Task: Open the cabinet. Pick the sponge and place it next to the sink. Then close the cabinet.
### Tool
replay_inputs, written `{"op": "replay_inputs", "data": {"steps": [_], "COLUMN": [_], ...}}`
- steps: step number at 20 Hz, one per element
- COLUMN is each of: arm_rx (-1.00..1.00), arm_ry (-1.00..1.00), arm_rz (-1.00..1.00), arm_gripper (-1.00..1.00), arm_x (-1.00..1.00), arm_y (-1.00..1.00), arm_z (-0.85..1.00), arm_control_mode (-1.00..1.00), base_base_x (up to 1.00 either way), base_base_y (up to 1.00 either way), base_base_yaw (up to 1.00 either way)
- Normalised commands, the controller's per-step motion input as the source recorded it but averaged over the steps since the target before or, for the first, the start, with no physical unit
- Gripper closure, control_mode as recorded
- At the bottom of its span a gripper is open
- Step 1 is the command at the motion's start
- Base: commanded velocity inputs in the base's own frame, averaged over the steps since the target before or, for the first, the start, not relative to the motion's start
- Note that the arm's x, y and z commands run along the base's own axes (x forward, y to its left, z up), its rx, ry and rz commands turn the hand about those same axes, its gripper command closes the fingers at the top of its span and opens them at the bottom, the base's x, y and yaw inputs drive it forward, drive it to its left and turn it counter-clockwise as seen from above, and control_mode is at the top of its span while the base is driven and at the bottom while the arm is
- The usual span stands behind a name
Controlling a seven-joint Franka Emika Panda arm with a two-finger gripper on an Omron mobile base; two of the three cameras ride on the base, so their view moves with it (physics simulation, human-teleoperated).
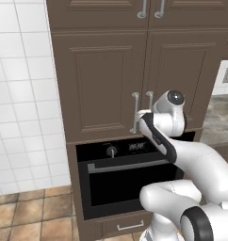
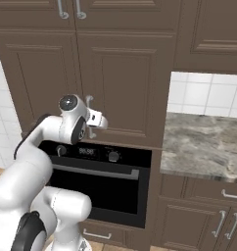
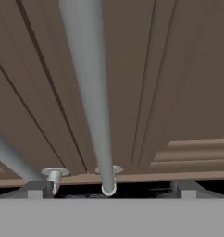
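Observation:
The tall dark-brown cabinet (image 1: 111, 80) has both doors closed. My gripper (image 1: 141, 116) sits at about the middle of the right door's long silver handle (image 1: 149, 98), just above the oven. From the right base view the gripper (image 2: 95, 125) is against that same handle (image 2: 88, 102). Seen from the hand, the handle (image 3: 93, 92) runs down the middle, and its lower end shows between my two light grey fingertips (image 3: 37, 189). The gripper (image 3: 109, 190) is open, its jaws wide apart on either side of the bar. The sponge is hidden and the sink is out of view.
A black oven (image 1: 120, 179) sits right under the cabinet, with a drawer (image 1: 130, 226) below it. The left door's handle (image 1: 134, 113) is close beside my hand. White tiled wall (image 1: 21, 94) is at the left. A marble counter (image 2: 203, 142) lies to the right.

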Motion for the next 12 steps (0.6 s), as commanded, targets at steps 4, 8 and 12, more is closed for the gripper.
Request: {"op": "replay_inputs", "data": {"steps": [4,8,12], "arm_rx": [0.01,0.01,0.0], "arm_ry": [0.0,0.0,0.0], "arm_rz": [0.0,0.0,0.02], "arm_gripper": [-1.0,-1.0,-1.0], "arm_x": [0.04,0.0,0.0], "arm_y": [-0.01,0.0,0.0], "arm_z": [0.0,0.0,0.0], "arm_control_mode": [-1.0,-1.0,-1.0], "base_base_x": [0.0,0.0,0.0], "base_base_y": [0.0,0.0,0.0], "base_base_yaw": [0.0,0.0,0.0]}}
